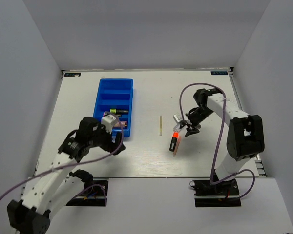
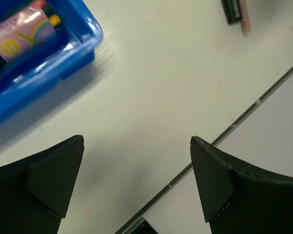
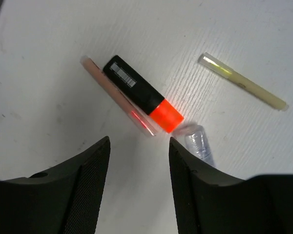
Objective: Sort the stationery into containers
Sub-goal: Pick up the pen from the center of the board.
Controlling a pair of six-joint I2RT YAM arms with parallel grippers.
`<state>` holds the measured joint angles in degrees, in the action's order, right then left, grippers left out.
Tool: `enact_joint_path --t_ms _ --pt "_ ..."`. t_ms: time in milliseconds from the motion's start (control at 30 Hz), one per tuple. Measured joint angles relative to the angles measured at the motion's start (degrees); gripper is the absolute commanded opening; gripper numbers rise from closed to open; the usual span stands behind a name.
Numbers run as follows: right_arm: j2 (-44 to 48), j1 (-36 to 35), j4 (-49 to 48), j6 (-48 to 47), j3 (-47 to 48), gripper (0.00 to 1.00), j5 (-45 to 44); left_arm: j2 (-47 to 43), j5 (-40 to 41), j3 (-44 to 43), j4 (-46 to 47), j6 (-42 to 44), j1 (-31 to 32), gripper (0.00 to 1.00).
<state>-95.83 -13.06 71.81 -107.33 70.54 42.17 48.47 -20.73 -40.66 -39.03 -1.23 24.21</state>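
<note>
The blue tray point(image 1: 115, 92) lies left of centre, and its near compartments hold a few pens. My left gripper point(image 1: 118, 141) hangs open just past the tray's near right corner point(image 2: 63, 63), with only bare table between its fingers point(image 2: 136, 141). A pink-wrapped pack of crayons lies inside that corner. My right gripper point(image 1: 186, 129) is open and empty point(image 3: 139, 141) just short of an orange-tipped black highlighter point(image 3: 141, 95) point(image 1: 174, 143). A thin pink stick point(image 3: 115, 95) lies against the highlighter. A clear tube point(image 3: 199, 144) is half hidden behind my right finger. A pale yellow stick point(image 3: 241, 82) point(image 1: 160, 125) lies apart.
The table's near edge point(image 2: 234, 124) runs close below my left gripper. Grey walls point(image 1: 34, 73) enclose the table on three sides. A purple cable point(image 1: 219, 126) loops over the right arm.
</note>
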Motion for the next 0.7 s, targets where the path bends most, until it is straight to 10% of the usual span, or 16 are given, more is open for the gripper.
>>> enact_joint_path --t_ms 267,700 --pt "-6.99 -9.33 -4.66 -4.74 2.78 0.54 -12.46 -19.56 -0.59 10.88 2.16 -1.44 0.28 1.00" --pt "-9.51 -17.05 -11.80 -5.66 1.03 0.52 -18.51 -21.64 3.96 11.80 3.54 -2.25 -0.11 1.00"
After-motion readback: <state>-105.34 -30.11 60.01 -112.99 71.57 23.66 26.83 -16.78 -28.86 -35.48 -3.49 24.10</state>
